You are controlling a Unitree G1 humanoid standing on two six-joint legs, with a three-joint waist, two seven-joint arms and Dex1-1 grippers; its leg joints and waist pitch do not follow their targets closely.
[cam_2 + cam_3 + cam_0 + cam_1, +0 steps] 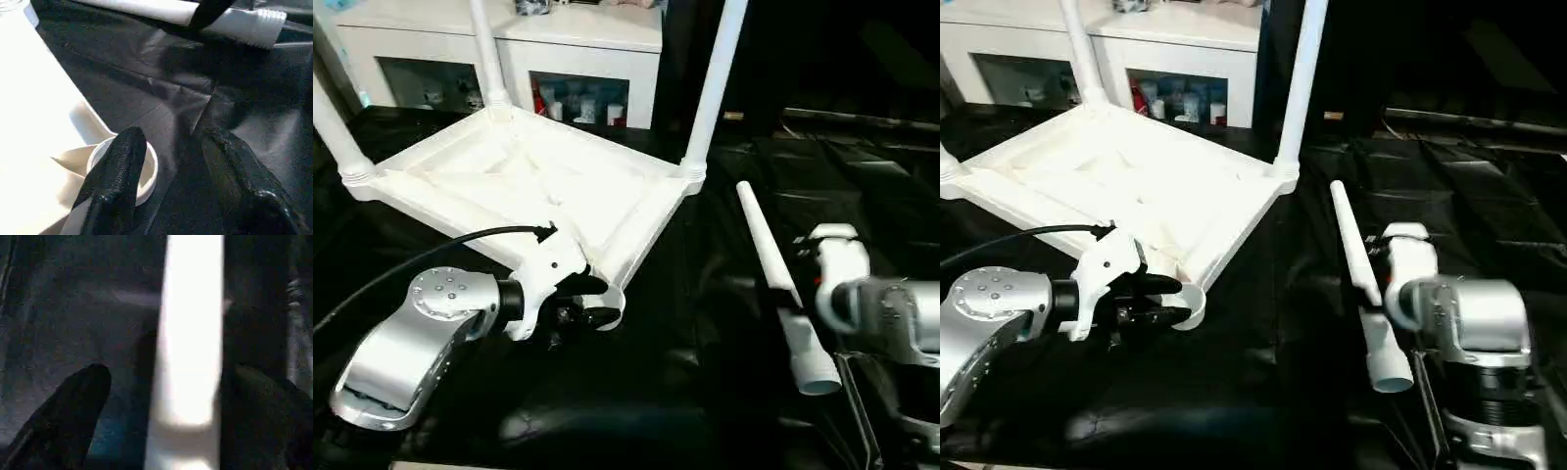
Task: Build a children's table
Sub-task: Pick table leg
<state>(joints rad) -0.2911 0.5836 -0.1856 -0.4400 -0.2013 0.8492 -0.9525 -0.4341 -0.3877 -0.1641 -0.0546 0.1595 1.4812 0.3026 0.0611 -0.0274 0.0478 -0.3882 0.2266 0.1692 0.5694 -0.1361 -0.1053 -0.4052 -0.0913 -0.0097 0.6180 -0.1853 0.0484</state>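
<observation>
The left gripper [592,315] sits right at the near corner of the upturned tabletop [524,181], its two black fingers [117,181] spread partway with one finger lying over the rim of the empty round corner socket [146,169] and the other out over the black sheet [685,392] beside it. Nothing is pinched between them that I can see; they simply straddle the edge of that socket.

Beyond this gripper the tabletop lies ribbed side up, and three white legs [715,83] stand upright in its other corners, one at the far right corner, one at the far corner, one at the left corner.

The right gripper [164,396] hangs over the loose fourth leg [773,259], which lies flat on the black sheet well off to the side of the tabletop. Its fingers [68,416] stand wide apart, one on each side of the leg, and it is hard to say whether either touches it. The leg's threaded open end [266,24] points toward the robot, past the gripper's wrist.

Behind everything, past the tabletop's far edge, stands a white cabinet [597,39] with glass doors.
</observation>
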